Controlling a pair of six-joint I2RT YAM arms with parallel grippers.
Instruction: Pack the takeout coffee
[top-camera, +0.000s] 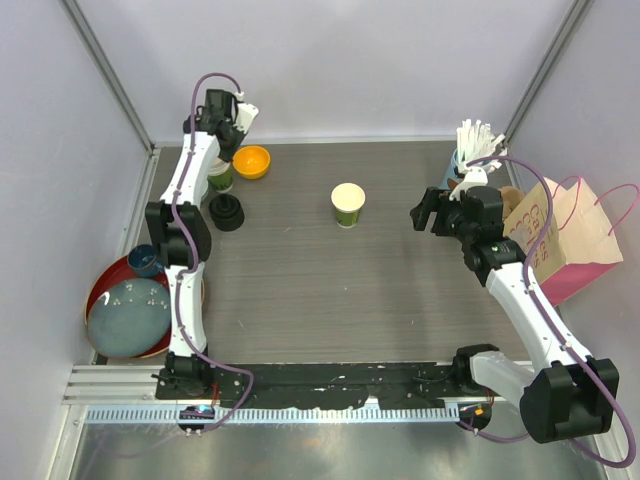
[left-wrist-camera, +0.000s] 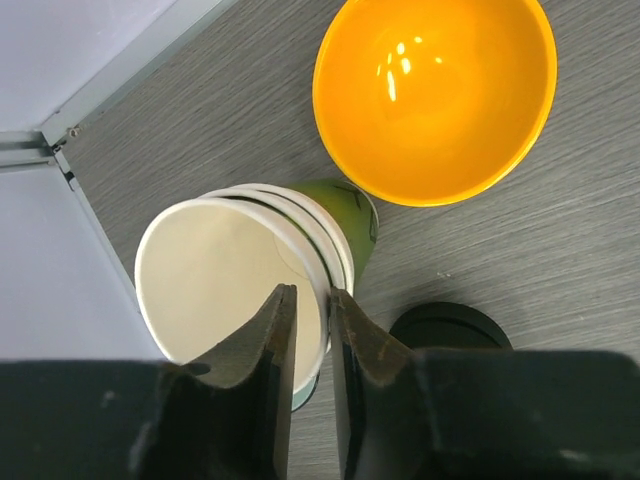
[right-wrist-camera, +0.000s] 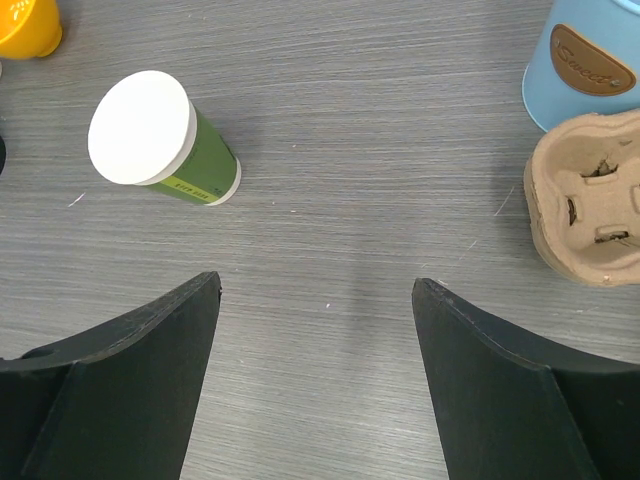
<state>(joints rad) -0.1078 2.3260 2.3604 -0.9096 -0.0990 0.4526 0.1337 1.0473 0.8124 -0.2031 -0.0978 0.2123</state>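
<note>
A stack of nested dark-green paper cups (left-wrist-camera: 240, 290), white inside, stands at the back left (top-camera: 221, 177). My left gripper (left-wrist-camera: 312, 292) straddles the top cup's rim: one finger is inside the cup, the other is against the outside, and a narrow gap is left between them. A single lidless green cup (top-camera: 348, 203) stands mid-table, also in the right wrist view (right-wrist-camera: 160, 135). A pile of black lids (top-camera: 228, 212) sits beside the stack (left-wrist-camera: 450, 325). My right gripper (top-camera: 425, 212) hovers open and empty over bare table (right-wrist-camera: 317, 285), to the right of the single cup.
An orange bowl (top-camera: 251, 160) lies just to the right of the cup stack (left-wrist-camera: 435, 95). At the back right are a light-blue cup of straws (top-camera: 470, 160), a pulp cup carrier (right-wrist-camera: 590, 205) and a pink paper bag (top-camera: 565, 235). A red tray with a grey plate (top-camera: 130, 310) sits at left.
</note>
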